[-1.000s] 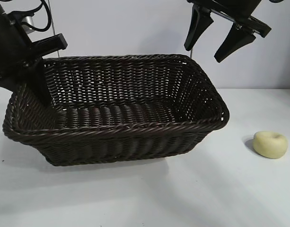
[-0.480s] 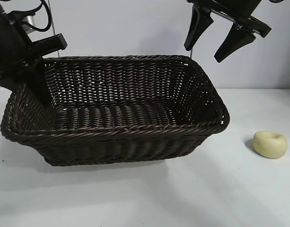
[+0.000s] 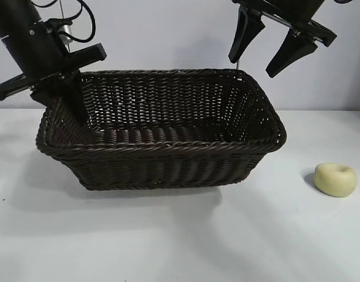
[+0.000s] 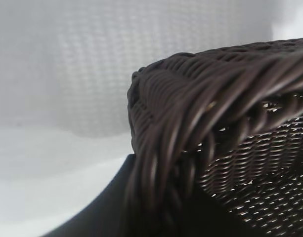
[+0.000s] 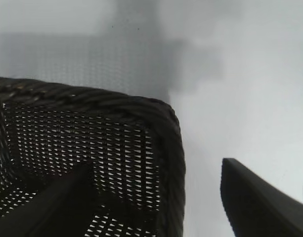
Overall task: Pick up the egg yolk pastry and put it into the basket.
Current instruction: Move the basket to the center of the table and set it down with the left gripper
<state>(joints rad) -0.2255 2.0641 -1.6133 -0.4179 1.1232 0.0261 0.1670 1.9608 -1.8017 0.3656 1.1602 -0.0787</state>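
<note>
Not started: egg yolk pastry [image 3: 335, 179] right of basket [image 3: 168, 150], left end effector [image 3: 71, 106] clamped on its rim, right end effector [image 3: 272, 50] apart above it

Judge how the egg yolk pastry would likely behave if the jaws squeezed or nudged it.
The egg yolk pastry looks smooth and rounded, so it may slip under a pinch. It lies flat on the table, so it would probably slide rather than roll. Its dimpled top suggests softness; a firm squeeze might dent it.
</note>
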